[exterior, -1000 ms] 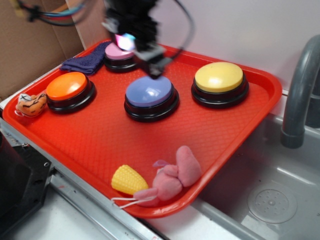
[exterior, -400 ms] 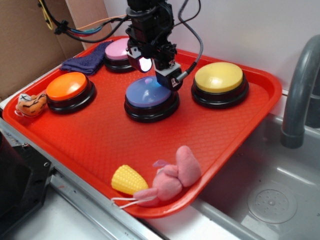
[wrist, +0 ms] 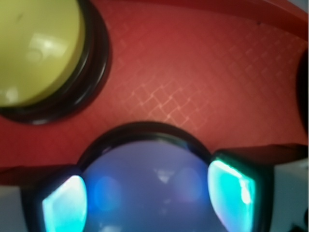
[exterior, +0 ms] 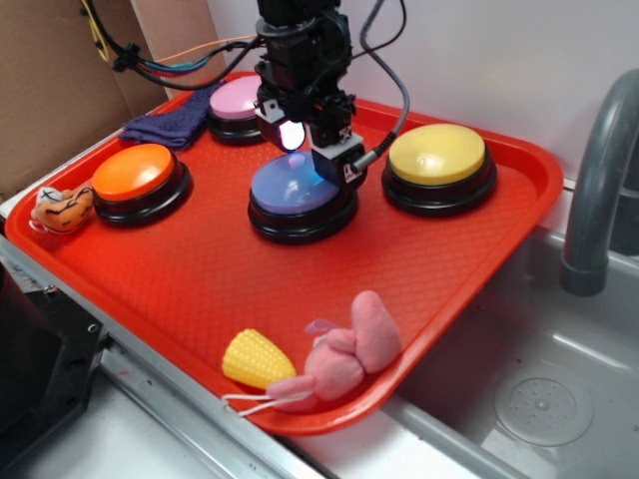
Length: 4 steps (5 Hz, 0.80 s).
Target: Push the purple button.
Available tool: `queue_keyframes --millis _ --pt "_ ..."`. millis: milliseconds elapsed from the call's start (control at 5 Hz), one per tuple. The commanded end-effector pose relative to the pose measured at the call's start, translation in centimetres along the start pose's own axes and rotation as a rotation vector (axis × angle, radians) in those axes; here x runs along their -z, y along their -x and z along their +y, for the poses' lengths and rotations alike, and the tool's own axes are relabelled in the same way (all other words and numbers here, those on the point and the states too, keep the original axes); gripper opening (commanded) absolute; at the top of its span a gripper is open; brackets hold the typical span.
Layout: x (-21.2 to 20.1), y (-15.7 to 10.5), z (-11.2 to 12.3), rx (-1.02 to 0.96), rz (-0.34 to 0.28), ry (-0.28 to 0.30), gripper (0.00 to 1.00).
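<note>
1. Exterior view shows you the gripper [exterior: 318, 165] lower than a moment ago, now down at the back edge of the purple button [exterior: 297, 186], which sits mid-tray on the red tray [exterior: 180, 289].
2. Wrist view: the purple button [wrist: 145, 188] fills the space between the two glowing fingers [wrist: 231, 193], so you can read the jaws as spread apart, holding nothing.
3. Relative to the purple button: the yellow button [exterior: 437, 155] is to its right, the orange button [exterior: 133, 172] to its left, the pink button [exterior: 236, 100] and dark cloth [exterior: 172, 127] behind.
4. Toy corn [exterior: 257, 359] and a pink plush [exterior: 344, 354] lie in front of the button, well apart from it.
</note>
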<state>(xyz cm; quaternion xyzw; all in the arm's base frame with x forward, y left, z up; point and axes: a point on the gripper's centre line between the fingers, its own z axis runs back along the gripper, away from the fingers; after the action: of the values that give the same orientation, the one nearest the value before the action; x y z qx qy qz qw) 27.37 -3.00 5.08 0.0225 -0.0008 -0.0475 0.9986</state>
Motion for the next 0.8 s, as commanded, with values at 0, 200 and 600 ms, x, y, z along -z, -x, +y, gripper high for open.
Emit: queue_keyframes --millis 0,200,600 --pt "-8.9 1.7 1.0 0.007 -0.148 -0.082 1.0" --pt "-10.1 2.9 1.5 -0.001 -0.159 -0.039 1.0" --pt "-11.7 4.2 1.6 0.01 -0.087 -0.025 1.0"
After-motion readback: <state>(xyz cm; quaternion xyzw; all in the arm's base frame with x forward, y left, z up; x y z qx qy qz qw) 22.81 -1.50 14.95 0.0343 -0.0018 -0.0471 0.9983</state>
